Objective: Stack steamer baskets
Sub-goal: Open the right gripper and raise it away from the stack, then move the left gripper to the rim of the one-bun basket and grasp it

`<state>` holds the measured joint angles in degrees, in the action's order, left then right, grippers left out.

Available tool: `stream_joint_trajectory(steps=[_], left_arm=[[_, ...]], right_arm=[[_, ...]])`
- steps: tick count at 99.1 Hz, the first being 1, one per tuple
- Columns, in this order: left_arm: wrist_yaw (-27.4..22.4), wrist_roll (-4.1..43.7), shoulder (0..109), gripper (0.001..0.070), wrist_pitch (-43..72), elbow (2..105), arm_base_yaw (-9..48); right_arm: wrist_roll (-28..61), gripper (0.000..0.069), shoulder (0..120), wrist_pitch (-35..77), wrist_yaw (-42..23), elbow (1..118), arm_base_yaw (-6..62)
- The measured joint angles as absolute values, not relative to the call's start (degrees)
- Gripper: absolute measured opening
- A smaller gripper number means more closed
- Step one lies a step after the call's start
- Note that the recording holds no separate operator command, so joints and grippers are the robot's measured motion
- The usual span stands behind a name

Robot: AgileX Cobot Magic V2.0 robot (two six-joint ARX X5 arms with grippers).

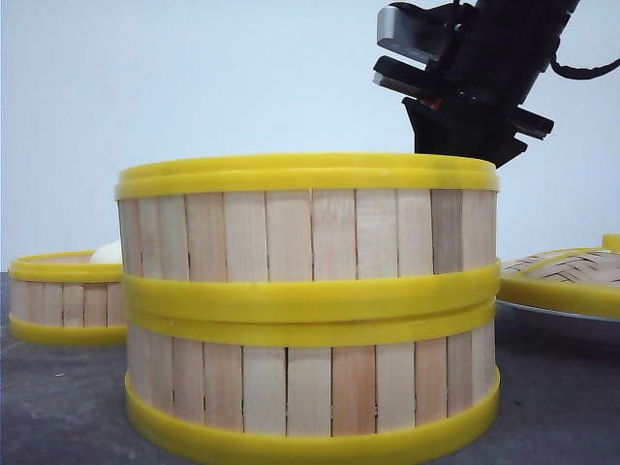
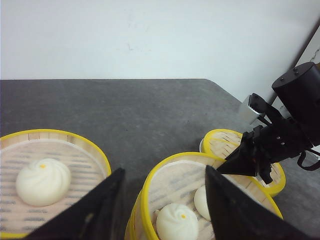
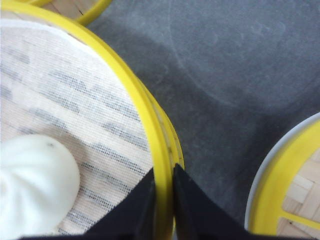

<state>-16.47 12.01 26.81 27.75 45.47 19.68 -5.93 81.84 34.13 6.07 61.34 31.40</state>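
At centre table two steamer baskets (image 1: pixel 308 305) sit stacked; the right gripper (image 3: pixel 164 192) pinches the upper one's rim (image 3: pixel 150 130) at about three o'clock, probably to seat it squarely. Toward nine o'clock the third basket (image 1: pixel 66 298) waits; the left gripper (image 2: pixel 162 200) hangs spread, empty.

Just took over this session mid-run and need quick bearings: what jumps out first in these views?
A two-high stack of steamer baskets fills the middle of the front view, with the right gripper pinching the top basket's yellow rim at the far right side. White buns sit inside it. A third basket holding one bun stands apart on the left, the woven lid lies at the right, and the left gripper hovers open above.
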Motion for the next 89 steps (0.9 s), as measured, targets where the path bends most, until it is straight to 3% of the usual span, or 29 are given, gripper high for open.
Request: stream_joint_trajectory(steps=[16, 30, 39, 63, 89], left_arm=[[-16.47, 11.99, 26.81, 0.03, 27.75, 45.47, 19.68], [-16.47, 11.73, 26.83, 0.03, 27.75, 45.47, 19.68], [-16.43, 11.4, 26.83, 0.03, 27.75, 45.47, 19.68], [-14.33, 10.09, 26.83, 0.03, 28.27, 45.47, 19.68], [-0.49, 10.15, 29.28, 0.0303, 31.86, 45.47, 19.68]], right_arm=[[-5.78, 0.0051, 81.84, 34.24, 6.09, 61.34, 31.4], [-5.8, 0.0272, 81.84, 34.39, 6.0, 61.34, 31.31], [-5.8, 0.0339, 81.84, 33.28, 5.98, 61.34, 31.11], [-6.28, 0.036, 77.6, 29.45, 6.0, 61.34, 31.11], [-7.16, 0.036, 62.06, 29.52, 6.0, 61.34, 31.29]])
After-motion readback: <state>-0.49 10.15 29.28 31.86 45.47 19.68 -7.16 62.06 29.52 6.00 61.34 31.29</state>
